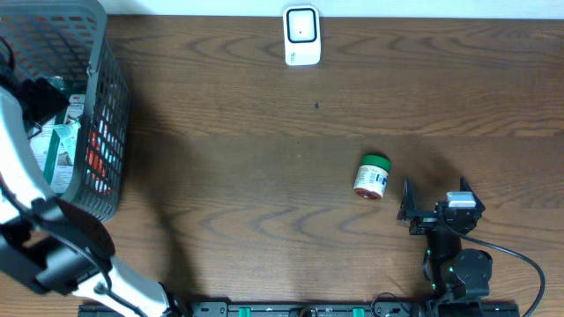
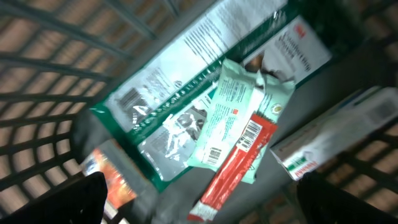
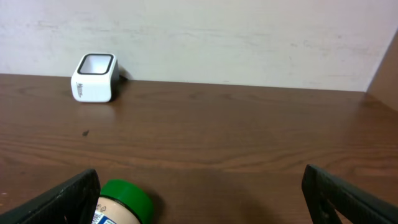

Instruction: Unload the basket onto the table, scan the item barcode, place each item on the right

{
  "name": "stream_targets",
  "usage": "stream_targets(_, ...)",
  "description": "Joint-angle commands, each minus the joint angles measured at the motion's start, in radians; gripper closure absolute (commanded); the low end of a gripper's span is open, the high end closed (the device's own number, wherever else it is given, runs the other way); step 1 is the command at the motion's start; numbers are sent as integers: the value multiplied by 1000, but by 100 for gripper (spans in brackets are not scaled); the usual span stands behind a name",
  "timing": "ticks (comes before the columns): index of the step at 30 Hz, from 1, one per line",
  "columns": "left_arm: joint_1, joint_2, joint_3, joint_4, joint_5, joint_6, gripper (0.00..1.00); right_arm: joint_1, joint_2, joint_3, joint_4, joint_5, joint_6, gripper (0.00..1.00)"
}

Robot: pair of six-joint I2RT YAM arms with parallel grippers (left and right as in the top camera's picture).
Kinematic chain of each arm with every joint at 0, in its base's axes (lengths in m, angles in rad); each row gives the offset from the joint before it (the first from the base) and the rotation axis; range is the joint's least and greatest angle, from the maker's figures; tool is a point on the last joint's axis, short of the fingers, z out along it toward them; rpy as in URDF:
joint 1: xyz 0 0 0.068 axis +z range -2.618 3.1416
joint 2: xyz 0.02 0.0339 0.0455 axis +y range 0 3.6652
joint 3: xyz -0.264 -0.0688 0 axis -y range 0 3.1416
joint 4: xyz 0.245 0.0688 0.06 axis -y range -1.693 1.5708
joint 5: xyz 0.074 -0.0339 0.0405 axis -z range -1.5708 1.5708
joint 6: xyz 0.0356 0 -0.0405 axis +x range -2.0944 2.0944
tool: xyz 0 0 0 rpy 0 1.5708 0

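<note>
Bottle (image 1: 373,177) lies on its side on the tabletop (image 1: 247,132), just left of our right tool (image 1: 434,187) — jaws wide, empty. The scanner (image 1: 301,35) sits well apart. Our left tool (image 2: 202,186) hangs wide over packets (image 2: 186,106) in the basket (image 1: 110,106).

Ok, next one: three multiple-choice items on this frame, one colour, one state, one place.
1. The cap of the bottle is: A) red B) green C) white
2. The right gripper is: A) open, empty B) shut on the bottle C) shut, empty
3. The left gripper is: A) beside the bottle B) inside the basket C) touching the right gripper
1 B, the cap shows green overhead; 2 A, its fingers stand apart with nothing between; 3 B, its wrist view shows mesh walls and packets below.
</note>
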Motion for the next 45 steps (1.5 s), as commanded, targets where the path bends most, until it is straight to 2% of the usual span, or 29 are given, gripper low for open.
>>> stream_targets(1,4,93,-4,3,48,87,2,2,0,-1,-4,-1,-5,1)
stream_targets(6,4,215,-4,12,131,167,2,2,0,-1,-4,-1,-5,1)
stream_targets(20,4,378,-4,18,133,169,1,2,0,-1,-4,-1,-5,1)
stream_targets(22,4,378,-5,18,133,169,11,2,0,-1,-4,-1,-5,1)
stream_targets(25,4,378,-5,14,133,169,51,2,0,-1,-4,-1,-5,1)
stream_targets(26,4,378,-5,13,133,168,58,2,0,-1,-4,-1,-5,1)
stream_targets(31,4,369,-5,13,133,168,81,2,0,-1,-4,-1,-5,1)
stream_targets(32,4,361,-4,13,133,161,93,2,0,-1,-4,-1,-5,1)
stream_targets(40,4,253,24,14,133,153,93,2,0,-1,-4,-1,-5,1)
stream_targets(45,4,151,24,24,125,101,93,2,0,-1,-4,-1,-5,1)
